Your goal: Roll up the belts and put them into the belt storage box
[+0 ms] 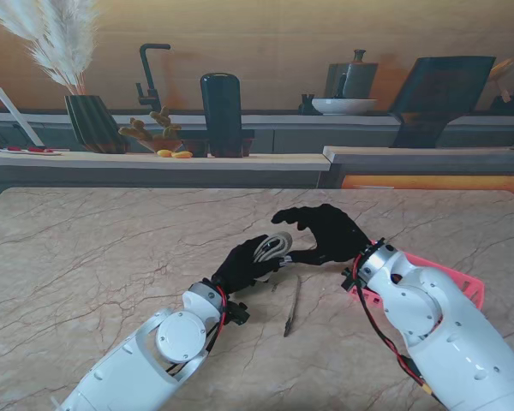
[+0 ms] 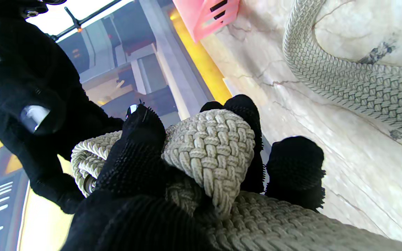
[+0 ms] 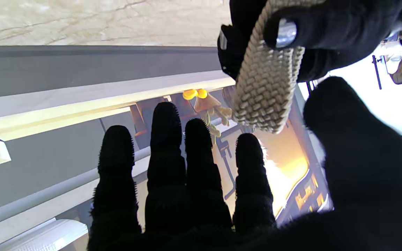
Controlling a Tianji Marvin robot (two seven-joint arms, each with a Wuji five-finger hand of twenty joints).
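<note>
A cream braided belt point(image 1: 274, 247) is partly coiled in my left hand point(image 1: 242, 267), whose black-gloved fingers point(image 2: 134, 146) close around the roll point(image 2: 208, 150). Its loose tail point(image 1: 291, 315) trails onto the marble table nearer to me and also shows in the left wrist view point(image 2: 344, 80). My right hand point(image 1: 325, 233) hovers just right of the roll with its fingers point(image 3: 187, 167) spread and curved, holding nothing. The roll's end point(image 3: 267, 80) hangs between that hand's thumb and fingers. The pink belt storage box point(image 1: 450, 282) lies at the right, partly hidden under my right forearm.
The marble table point(image 1: 111, 248) stretches to my left and away from me. Beyond its far edge runs a counter with a dark vase of pampas grass point(image 1: 90, 120), a black canister point(image 1: 220, 113) and a white bowl point(image 1: 343, 105).
</note>
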